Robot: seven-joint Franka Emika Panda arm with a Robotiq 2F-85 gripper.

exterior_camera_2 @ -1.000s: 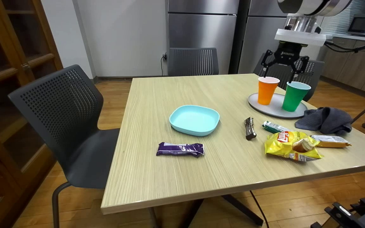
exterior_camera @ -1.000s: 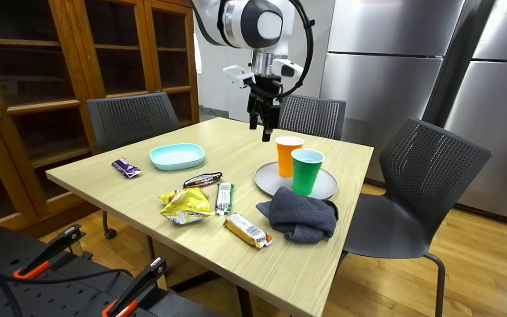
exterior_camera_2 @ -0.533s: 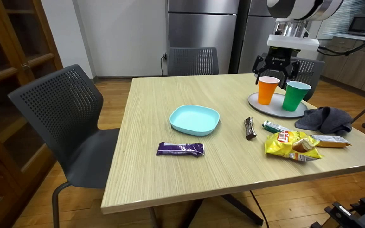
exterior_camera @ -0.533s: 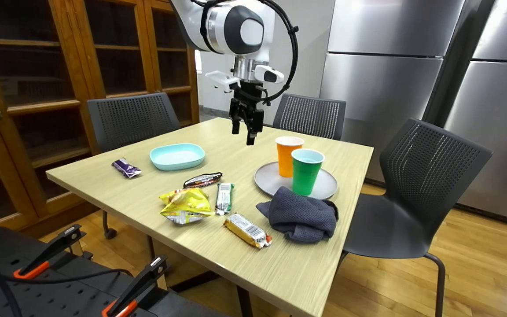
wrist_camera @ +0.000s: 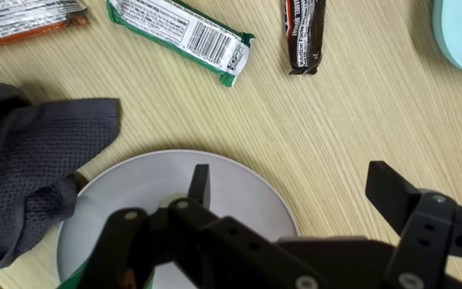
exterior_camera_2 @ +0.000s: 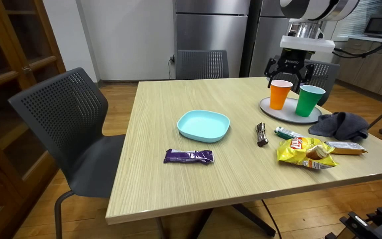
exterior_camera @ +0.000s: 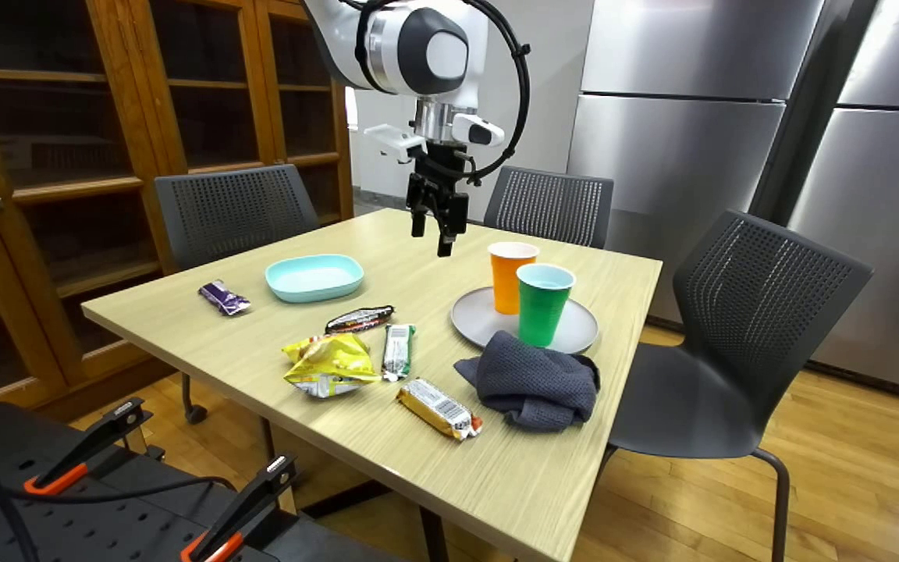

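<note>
Tool (exterior_camera: 431, 238) shifted sideways, away from gray plate (exterior_camera: 471, 316), since second ago; orange cup (exterior_camera: 506, 281) and green cup (exterior_camera: 541, 316) unmoved, upright on plate. Jaws spread wide, apart from both cups, above worktop (exterior_camera_2: 164, 109) near plate. Dark gray towel (exterior_camera: 537, 386) just beside plate. Green-and-white snack bar (wrist_camera: 179, 30) and brown-wrapped candy bar (wrist_camera: 306, 36) near plate; yellow Lay's chip bag (exterior_camera_2: 302, 152) and light-blue dish (exterior_camera_2: 203, 125) farther from plate, purple-wrapped bar (exterior_camera_2: 188, 156) farthest.

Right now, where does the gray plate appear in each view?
In an exterior view: gray plate, just right of center, slightly low.
In an exterior view: gray plate, well right, near mid-height.
Wrist view: gray plate, bottom, left of center, partly hidden by the open jaws.
Shared landmark: dark cloth beside it in all three.
</note>
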